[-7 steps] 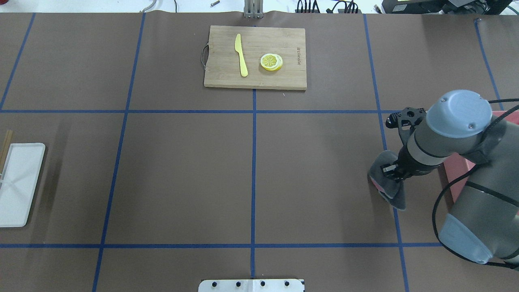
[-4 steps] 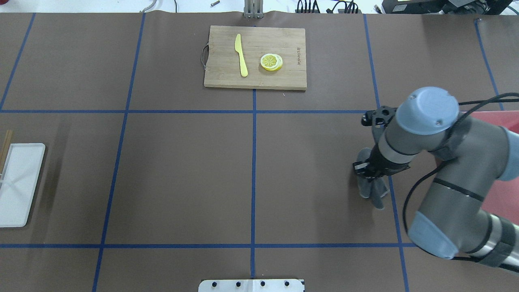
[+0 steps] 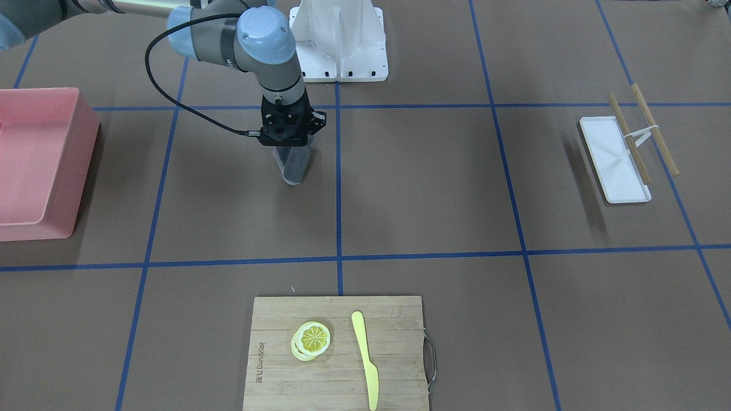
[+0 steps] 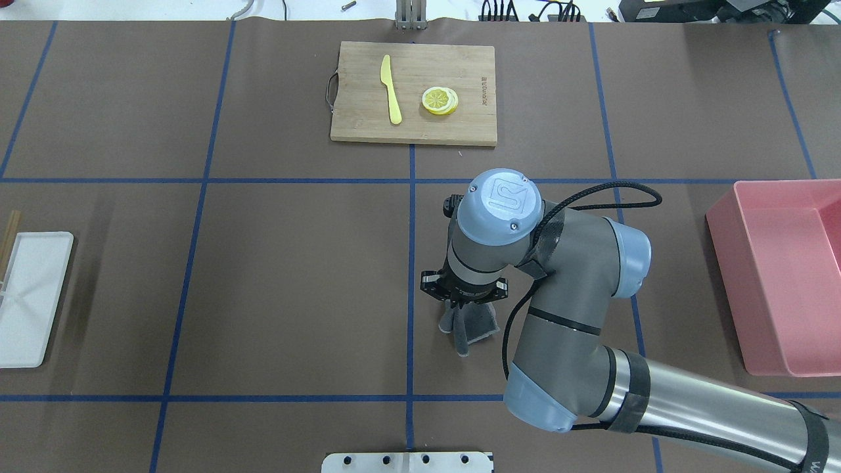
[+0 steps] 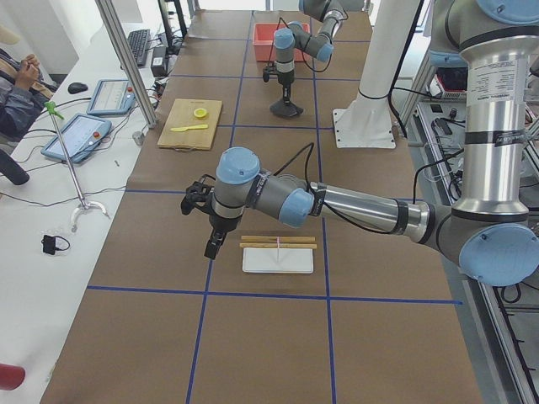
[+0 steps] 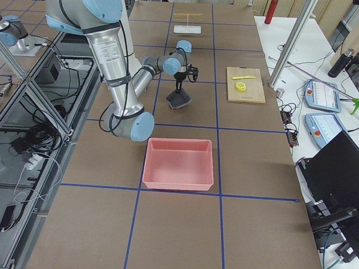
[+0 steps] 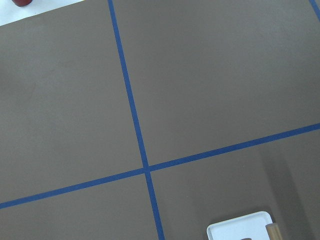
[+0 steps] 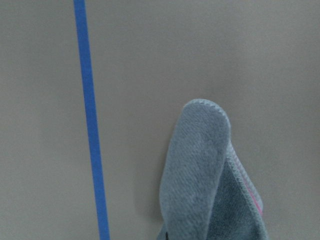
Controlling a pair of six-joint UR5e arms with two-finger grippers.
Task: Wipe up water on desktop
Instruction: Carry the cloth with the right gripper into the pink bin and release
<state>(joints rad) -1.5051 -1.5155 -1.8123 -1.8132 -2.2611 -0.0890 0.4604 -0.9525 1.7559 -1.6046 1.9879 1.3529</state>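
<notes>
Cloth (image 4: 469,327), grey, hangs pinched in the right gripper (image 4: 464,305) over the desktop (image 4: 295,282), at six o'clock from the cutting board (image 4: 414,125). Left gripper (image 5: 210,248): cannot tell whether open or closed.

Six views, one shared desktop (image 4: 295,295)

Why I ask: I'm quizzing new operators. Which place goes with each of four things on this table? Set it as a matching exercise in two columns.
Things:
1. grey cloth
2. yellow knife
3. pink bin
4. white tray

Places:
A. on the desktop, at the robot's left end
B. held in the right claw
C. on the desktop, at the robot's right end
D. on the cutting board, beside the lemon slices

Pairs: 1-B, 2-D, 3-C, 4-A
</notes>
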